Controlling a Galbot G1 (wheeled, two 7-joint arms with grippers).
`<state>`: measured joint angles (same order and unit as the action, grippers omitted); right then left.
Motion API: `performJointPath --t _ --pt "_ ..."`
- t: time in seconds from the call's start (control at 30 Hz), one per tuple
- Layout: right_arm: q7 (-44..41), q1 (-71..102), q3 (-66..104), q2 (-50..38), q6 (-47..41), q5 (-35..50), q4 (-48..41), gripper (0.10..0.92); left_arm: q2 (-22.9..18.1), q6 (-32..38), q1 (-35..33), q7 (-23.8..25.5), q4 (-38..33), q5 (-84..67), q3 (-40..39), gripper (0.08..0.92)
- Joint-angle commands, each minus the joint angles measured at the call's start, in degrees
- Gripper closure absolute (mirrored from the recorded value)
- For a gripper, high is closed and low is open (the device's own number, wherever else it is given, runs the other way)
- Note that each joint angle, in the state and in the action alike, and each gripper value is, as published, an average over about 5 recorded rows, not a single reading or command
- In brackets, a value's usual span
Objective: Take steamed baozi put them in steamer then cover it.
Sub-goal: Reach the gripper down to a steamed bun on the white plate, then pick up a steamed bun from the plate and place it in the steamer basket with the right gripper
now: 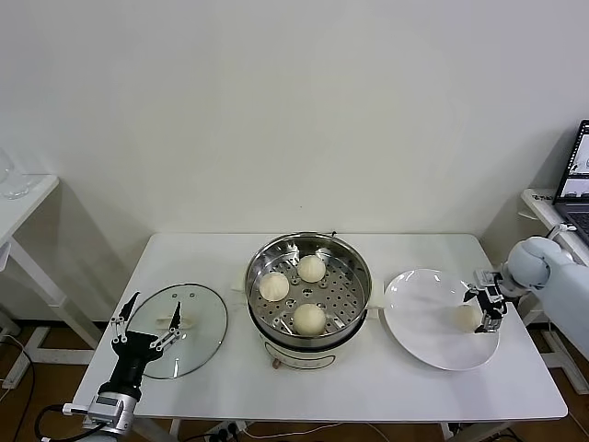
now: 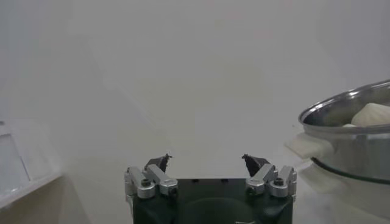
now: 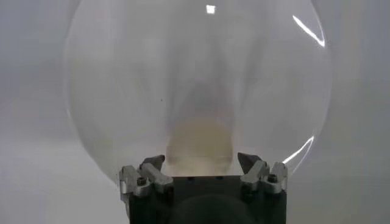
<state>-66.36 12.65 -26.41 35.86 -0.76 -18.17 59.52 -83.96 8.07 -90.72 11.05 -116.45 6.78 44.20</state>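
In the head view the stainless-steel steamer (image 1: 308,293) sits at the centre of the white table (image 1: 230,387), uncovered, with three steamed baozi on its perforated tray: one at the left (image 1: 274,286), one toward the back (image 1: 311,268) and one at the front (image 1: 309,319). A fourth baozi (image 1: 466,316) lies on the white plate (image 1: 419,322) in the right part of the frame, just beside the steamer.

The right gripper (image 1: 487,311) hangs over the plate's right edge, directly at that bun. In the right wrist view its fingers (image 3: 153,164) stand spread apart with the bun (image 3: 200,140) just ahead of the gap; they hold nothing.

The glass cover (image 1: 180,329) lies flat on the table at the lower left of the head view, its cream handle up, well apart from the steamer. The left gripper (image 1: 145,325) hovers over the cover's left part, open and empty. In the left wrist view its fingertips (image 2: 164,161) are wide apart, and the steamer's rim (image 2: 341,106) shows at the right edge.
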Motion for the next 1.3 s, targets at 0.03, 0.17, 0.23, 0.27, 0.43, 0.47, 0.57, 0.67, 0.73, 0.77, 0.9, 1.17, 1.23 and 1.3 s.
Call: performJointPath --t 0.03,0.17,0.23,0.27,0.43,0.47,0.57,0.67,0.73,0.77,0.9,1.17,1.23,1.3 --pt "0.6 1.2 1.3 0.9 0.1 -0.9 -1.4 0.203 0.0 0.1 0.1 0.0 0.3 0.0 0.1 0.177" --pt "0.7 1.2 1.3 0.8 0.2 -0.7 -1.4 0.242 0.0 0.1 0.1 0.0 0.3 0.0 0.1 0.177" --pt "0.7 1.2 1.4 0.8 0.3 -0.6 -1.3 0.286 0.0 0.0 0.2 0.0 0.3 0.0 0.0 0.177" --pt "0.7 1.3 1.5 0.7 0.3 -0.5 -1.3 0.303 0.0 0.0 0.2 0.0 0.3 0.0 0.0 0.177" --pt "0.3 1.0 1.4 -0.2 0.3 0.9 -0.4 0.34 0.0 0.0 0.1 0.0 0.1 0.0 0.1 0.177" --pt "0.1 0.6 1.1 -0.6 0.2 1.6 0.1 0.339 0.0 0.0 0.1 0.0 0.0 0.0 0.0 0.177" --pt "-0.7 -1.8 -1.1 -2.5 -0.8 5.5 1.9 0.338 -0.1 0.0 0.1 0.0 -0.1 0.0 0.0 0.177" --pt "-1.4 -7.1 -6.8 -6.1 -2.9 11.9 5.4 0.338 -0.1 0.1 0.2 0.0 -0.2 0.0 0.0 0.177" --pt "-1.8 -12.1 -11.7 -9.1 -5.2 16.6 9.0 0.338 -0.1 0.1 0.3 0.0 -0.2 0.0 -0.1 0.177" --pt "-1.9 -14.5 -14.0 -10.5 -6.5 18.9 11.1 0.338 -0.1 0.1 0.3 0.0 -0.2 0.0 -0.2 0.177" --pt "-2.5 -27.9 -26.6 -16.1 -12.5 28.2 20.8 0.338 0.0 0.1 0.6 0.0 -0.4 -0.1 -0.4 0.177" --pt "-1.9 -60.8 -54.6 -16.7 -20.2 40.9 36.7 0.338 0.6 0.1 1.1 0.0 -0.5 -0.2 -0.8 0.177" --pt "-1.3 -68.6 -60.4 -13.8 -21.9 44.6 39.6 0.338 0.7 0.1 1.1 0.0 -0.7 -0.3 -0.9 0.177" --pt "-0.6 -74.7 -64.3 -10.5 -23.8 48.6 42.0 0.338 0.9 0.1 1.1 0.1 -0.7 -0.3 -0.9 0.177"
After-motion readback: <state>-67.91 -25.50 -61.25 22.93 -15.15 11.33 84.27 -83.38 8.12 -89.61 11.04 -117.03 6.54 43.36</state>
